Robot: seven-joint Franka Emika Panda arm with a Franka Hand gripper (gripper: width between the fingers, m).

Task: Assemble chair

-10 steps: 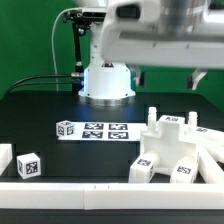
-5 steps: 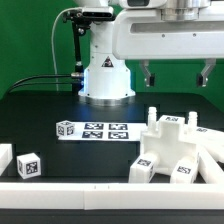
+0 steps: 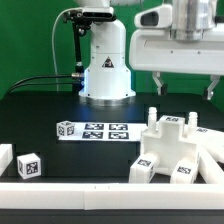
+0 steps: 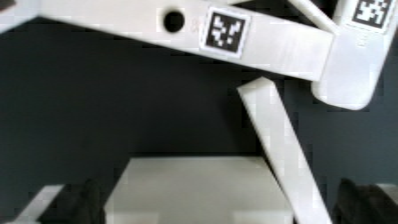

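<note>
The chair parts [image 3: 176, 146] stand joined as one blocky white structure with tags at the exterior view's lower right. My gripper [image 3: 184, 90] hangs above them, open and empty, with its two dark fingers [image 3: 158, 86] spread wide and well clear of the parts. In the wrist view a white tagged panel [image 4: 214, 35] and a slanted white bar [image 4: 278, 125] lie below the gripper [image 4: 205, 212]. The dark fingertips [image 4: 43, 206] show at the picture's corners with nothing between them. A pale white block [image 4: 187, 190] lies below the gap.
The marker board [image 3: 105, 130] lies flat mid-table, with a small tagged cube [image 3: 66, 128] at its end. Another small tagged cube [image 3: 28, 166] and a white block [image 3: 5, 158] sit at the exterior view's lower left. A white rail [image 3: 70, 190] runs along the front edge. The robot base [image 3: 106, 70] stands behind.
The gripper has moved toward the exterior view's right and slightly down, staying open. The chair parts have not moved.
</note>
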